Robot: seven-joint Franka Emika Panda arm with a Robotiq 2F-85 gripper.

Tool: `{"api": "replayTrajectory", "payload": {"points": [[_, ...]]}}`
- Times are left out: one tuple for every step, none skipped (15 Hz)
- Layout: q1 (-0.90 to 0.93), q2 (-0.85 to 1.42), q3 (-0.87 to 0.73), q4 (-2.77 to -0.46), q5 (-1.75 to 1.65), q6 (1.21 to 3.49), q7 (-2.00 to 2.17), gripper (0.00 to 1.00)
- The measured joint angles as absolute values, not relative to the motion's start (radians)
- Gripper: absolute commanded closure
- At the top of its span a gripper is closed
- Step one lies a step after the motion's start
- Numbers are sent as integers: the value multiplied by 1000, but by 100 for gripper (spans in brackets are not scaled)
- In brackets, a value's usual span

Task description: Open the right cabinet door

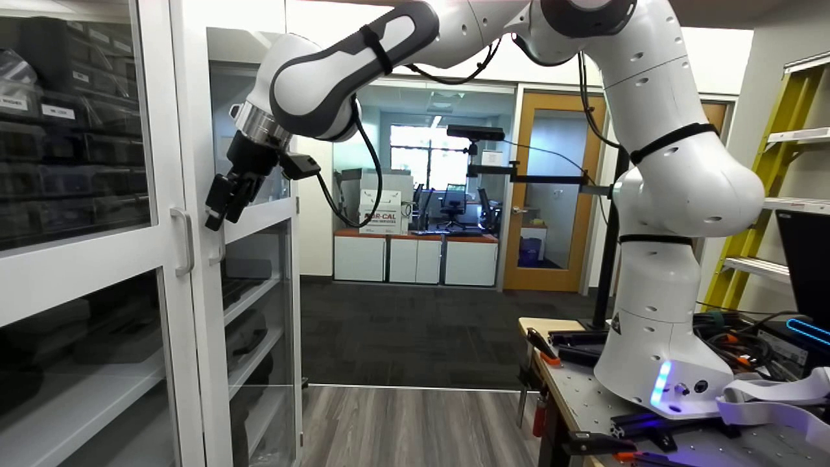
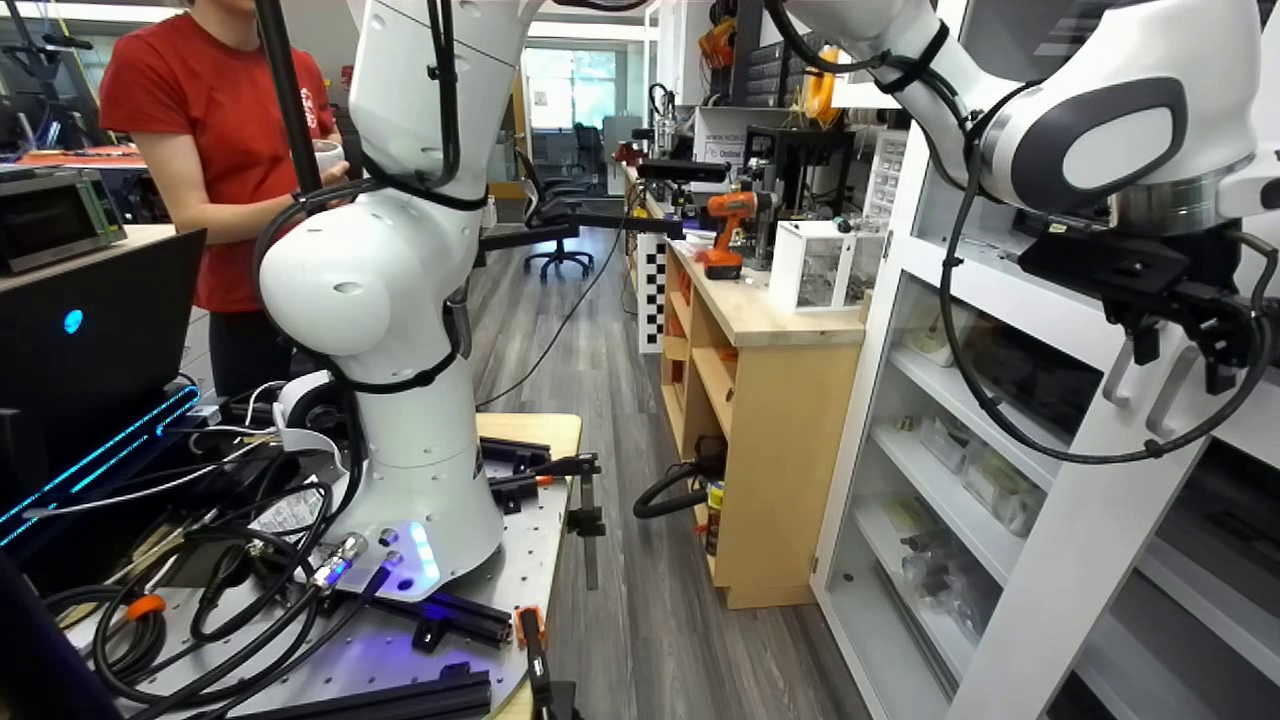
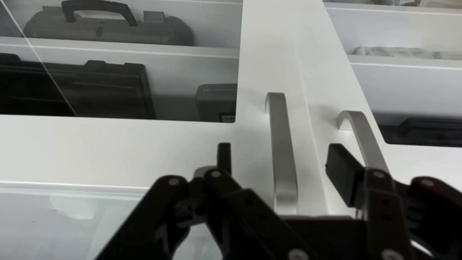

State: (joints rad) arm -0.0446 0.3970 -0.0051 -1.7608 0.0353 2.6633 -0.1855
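The right cabinet door [image 1: 264,218] is glass in a white frame and stands closed. It also shows in an exterior view at the right edge [image 2: 1262,420]. The wrist view stands upside down, so this door [image 3: 108,151] fills its left side. Its white bar handle [image 3: 282,151] stands between my gripper's [image 3: 283,164] open fingers, apart from both pads. In an exterior view the gripper [image 1: 217,211] points down at the handle [image 1: 219,250] and hides its top. In an exterior view the gripper [image 2: 1183,362] straddles the handle [image 2: 1172,395] from above.
The left door [image 1: 178,285] is closed. Its handle [image 3: 362,133] lies close beside one finger. A loose cable [image 2: 960,330] hangs from my wrist in front of the cabinet. A workbench [image 2: 800,330] adjoins the cabinet. A person in red [image 2: 230,140] stands behind the robot's table [image 2: 540,430].
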Motion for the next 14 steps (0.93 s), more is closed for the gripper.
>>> {"api": "replayTrajectory", "payload": {"points": [[-45,401,-4,-1756,35,2663,-186,67],[-45,403,-4,-1752,35,2663,-186,73],[-45,404,-4,-1751,35,2663,-186,80],[-45,404,-3,-1749,36,2663,-186,86],[-46,404,-3,-1748,36,2663,-186,92],[-48,404,-1,-1747,36,2663,-186,96],[-50,404,0,-1747,36,2663,-187,98],[-53,404,6,-1746,40,2663,-190,96],[-57,404,10,-1746,50,2663,-190,95],[-62,404,15,-1746,58,2663,-192,95],[-68,404,20,-1747,62,2663,-196,95],[-71,404,23,-1747,66,2663,-201,95],[-72,404,24,-1747,67,2663,-205,95],[-74,404,26,-1747,68,2663,-210,95]]}}
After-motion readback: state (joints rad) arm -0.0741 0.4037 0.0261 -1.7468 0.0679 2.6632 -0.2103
